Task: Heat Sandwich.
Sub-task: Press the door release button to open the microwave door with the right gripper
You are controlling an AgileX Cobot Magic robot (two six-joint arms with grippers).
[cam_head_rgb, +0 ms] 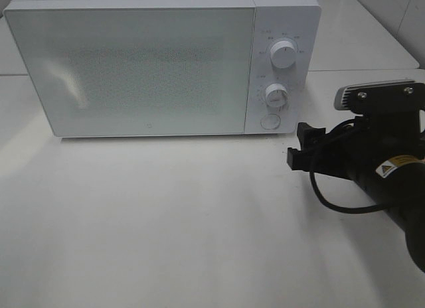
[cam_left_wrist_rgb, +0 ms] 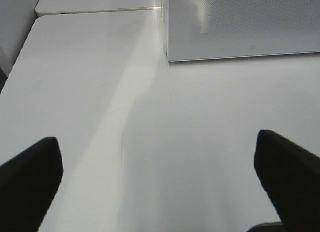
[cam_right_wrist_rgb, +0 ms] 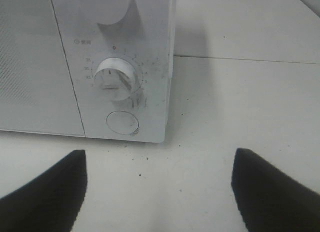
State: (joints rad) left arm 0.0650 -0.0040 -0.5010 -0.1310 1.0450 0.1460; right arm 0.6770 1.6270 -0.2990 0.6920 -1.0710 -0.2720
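The sandwich is out of view in all three views. The white microwave (cam_head_rgb: 133, 62) stands at the back of the white table (cam_head_rgb: 166, 222) with its door shut. My right gripper (cam_head_rgb: 297, 145) hovers just right of the microwave's lower right corner, open and empty. In the right wrist view the right gripper (cam_right_wrist_rgb: 160, 154) faces the timer knob (cam_right_wrist_rgb: 116, 79) and the round door button (cam_right_wrist_rgb: 122, 123), apart from both. My left gripper (cam_left_wrist_rgb: 157, 139) is open over bare table, and the microwave's lower left corner (cam_left_wrist_rgb: 170, 57) lies ahead of it.
The control panel carries an upper knob (cam_head_rgb: 284, 56), a lower knob (cam_head_rgb: 276, 95) and a round button (cam_head_rgb: 269, 121). A table seam (cam_right_wrist_rgb: 250, 58) runs behind the microwave. A black cable (cam_head_rgb: 332, 202) loops under the right arm.
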